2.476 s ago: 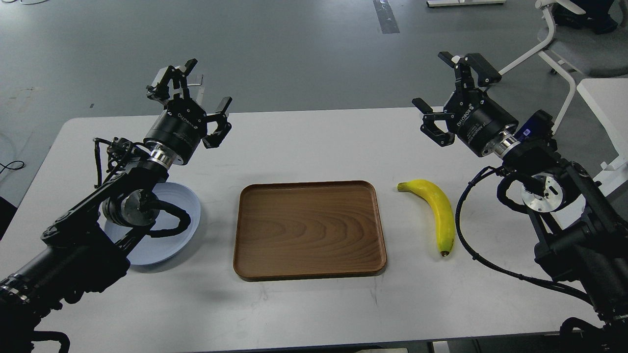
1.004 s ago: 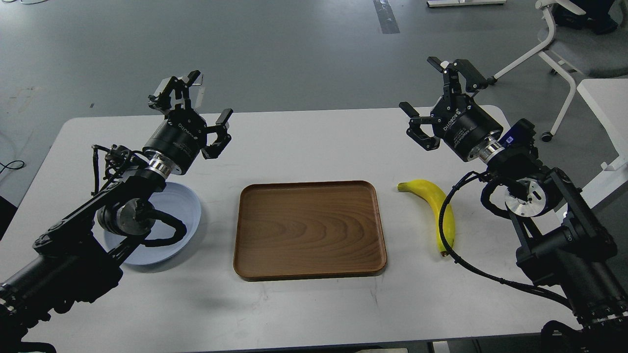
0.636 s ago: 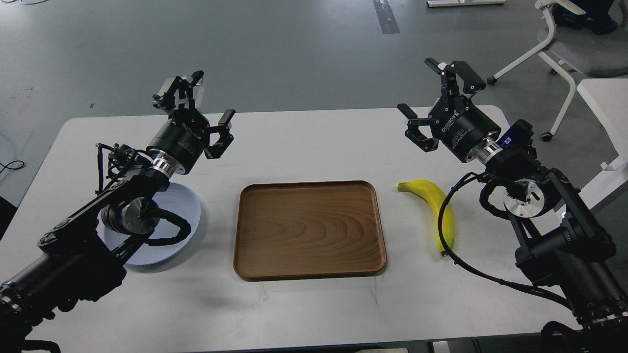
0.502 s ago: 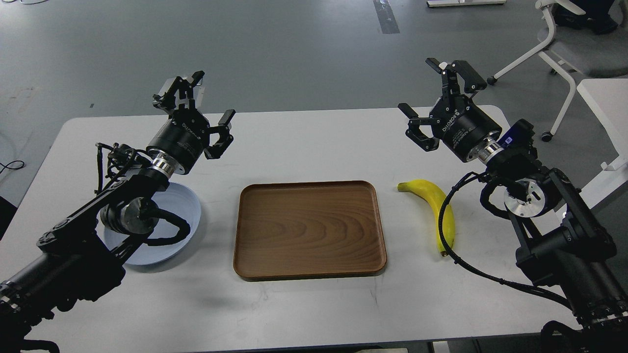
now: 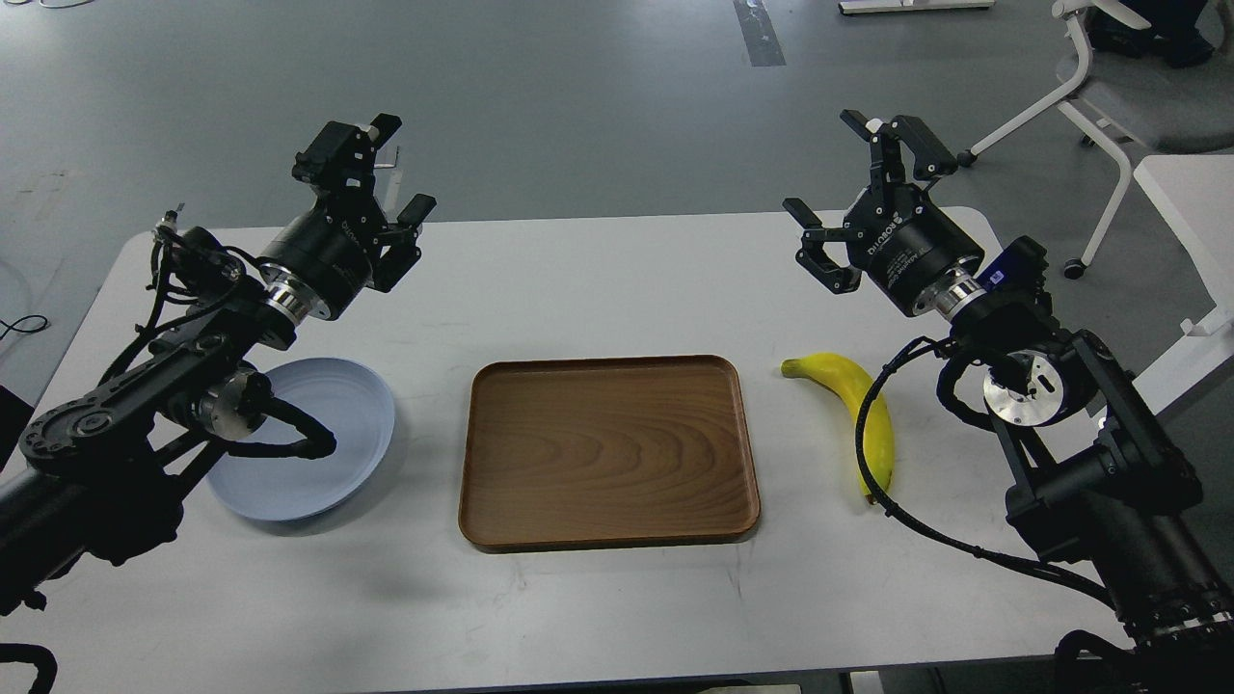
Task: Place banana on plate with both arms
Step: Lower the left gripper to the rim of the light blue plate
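The yellow banana (image 5: pixel 850 387) lies on the white table right of the tray, stem end toward the back, partly crossed by a black cable. The pale blue-grey plate (image 5: pixel 333 443) sits at the left, partly covered by my left arm. My left gripper (image 5: pixel 371 169) is open and empty, raised above the table's back left, behind the plate. My right gripper (image 5: pixel 868 173) is open and empty, raised above the table's back right, behind the banana.
A brown wooden tray (image 5: pixel 607 450) lies in the table's middle between plate and banana. A white office chair (image 5: pixel 1109 87) and a white table edge (image 5: pixel 1191 202) stand at the far right, off the table. The white table's (image 5: pixel 617 598) front edge is near.
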`<action>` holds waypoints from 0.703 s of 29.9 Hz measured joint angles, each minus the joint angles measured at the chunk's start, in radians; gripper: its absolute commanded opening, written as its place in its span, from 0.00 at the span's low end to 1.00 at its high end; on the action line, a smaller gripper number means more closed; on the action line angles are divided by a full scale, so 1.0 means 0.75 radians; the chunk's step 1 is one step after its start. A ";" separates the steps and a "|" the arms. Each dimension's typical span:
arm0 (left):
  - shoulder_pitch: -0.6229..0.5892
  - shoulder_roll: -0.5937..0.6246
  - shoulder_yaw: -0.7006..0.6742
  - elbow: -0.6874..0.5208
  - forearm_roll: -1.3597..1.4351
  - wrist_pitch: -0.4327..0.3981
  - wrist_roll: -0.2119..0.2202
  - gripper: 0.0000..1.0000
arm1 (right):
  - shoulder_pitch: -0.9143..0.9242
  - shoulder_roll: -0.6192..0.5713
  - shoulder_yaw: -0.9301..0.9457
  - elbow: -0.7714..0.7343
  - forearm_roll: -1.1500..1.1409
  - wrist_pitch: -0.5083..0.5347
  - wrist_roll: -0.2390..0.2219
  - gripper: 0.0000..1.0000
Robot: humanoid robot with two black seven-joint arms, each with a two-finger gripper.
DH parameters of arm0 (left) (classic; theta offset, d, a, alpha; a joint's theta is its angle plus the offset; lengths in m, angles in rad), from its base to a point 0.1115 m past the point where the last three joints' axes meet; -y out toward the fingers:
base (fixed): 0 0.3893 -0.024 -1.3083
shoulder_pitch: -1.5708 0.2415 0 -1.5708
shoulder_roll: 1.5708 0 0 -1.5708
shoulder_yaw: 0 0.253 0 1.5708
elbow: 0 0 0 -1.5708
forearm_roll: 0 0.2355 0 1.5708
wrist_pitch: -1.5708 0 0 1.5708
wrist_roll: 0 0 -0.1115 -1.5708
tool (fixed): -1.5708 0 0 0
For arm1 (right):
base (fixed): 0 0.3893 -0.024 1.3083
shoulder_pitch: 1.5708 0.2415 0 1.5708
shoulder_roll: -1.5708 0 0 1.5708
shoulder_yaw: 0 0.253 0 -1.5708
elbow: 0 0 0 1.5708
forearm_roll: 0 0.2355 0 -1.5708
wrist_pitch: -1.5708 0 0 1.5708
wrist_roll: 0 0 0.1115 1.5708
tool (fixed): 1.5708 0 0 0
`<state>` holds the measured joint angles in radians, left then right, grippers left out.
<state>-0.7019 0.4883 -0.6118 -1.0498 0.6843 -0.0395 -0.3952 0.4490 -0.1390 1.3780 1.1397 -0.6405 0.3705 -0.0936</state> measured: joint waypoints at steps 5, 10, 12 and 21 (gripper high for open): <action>-0.014 0.163 0.077 -0.063 0.591 0.113 -0.006 0.98 | -0.009 -0.002 0.007 0.000 -0.001 0.001 0.000 1.00; 0.007 0.308 0.241 -0.030 0.899 0.251 -0.010 0.97 | -0.020 -0.003 0.009 0.000 -0.001 0.001 0.000 1.00; 0.020 0.340 0.367 0.036 0.922 0.330 -0.011 0.97 | -0.025 -0.003 0.009 0.000 -0.001 0.001 0.000 1.00; 0.124 0.361 0.718 0.315 0.889 0.615 -0.106 0.88 | -0.030 -0.001 0.006 0.000 -0.001 0.000 0.000 1.00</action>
<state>-0.6086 0.7589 -0.0736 -0.8135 1.3513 0.4216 -0.4748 0.4265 -0.1396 1.3826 1.1398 -0.6413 0.3707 -0.0935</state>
